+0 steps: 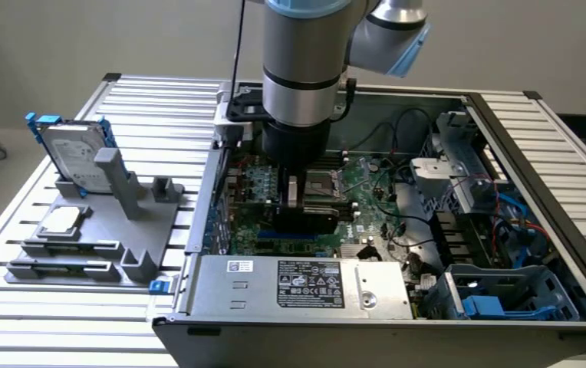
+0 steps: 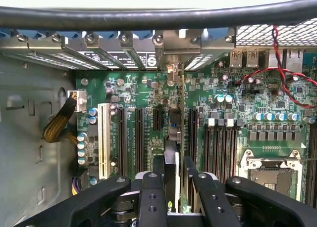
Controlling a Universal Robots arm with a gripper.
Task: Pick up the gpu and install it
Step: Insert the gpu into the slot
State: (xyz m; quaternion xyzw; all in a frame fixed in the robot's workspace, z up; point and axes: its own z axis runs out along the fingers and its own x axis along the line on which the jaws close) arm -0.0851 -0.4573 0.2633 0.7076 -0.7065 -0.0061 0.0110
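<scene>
My gripper (image 1: pixel 301 201) is low inside the open computer case (image 1: pixel 538 153), over the green motherboard (image 2: pixel 133 88). It is shut on the gpu (image 2: pixel 173 133), which I see edge-on in the wrist view: a thin card with a black shroud, standing upright between the two black fingers (image 2: pixel 158 170). The card runs away from the gripper (image 2: pixel 174 161) toward the rear wall of the case, where its silver end bracket (image 2: pixel 170 51) stands among the slot covers. It lines up with the long expansion slots; whether it is seated in one I cannot tell. In the exterior view the arm hides only a small part of the card.
Outside the case, on the exterior view's left, a grey fixture (image 1: pixel 88 249) holds a silver hard drive in a blue frame (image 1: pixel 73 157) and a small square chip (image 1: pixel 60 221). A power supply (image 1: pixel 304 284) fills the case front. The CPU socket (image 2: pixel 270 170), red-and-black wires (image 2: pixel 290 76) and a yellow cable bundle (image 2: pixel 57 125) flank the slots.
</scene>
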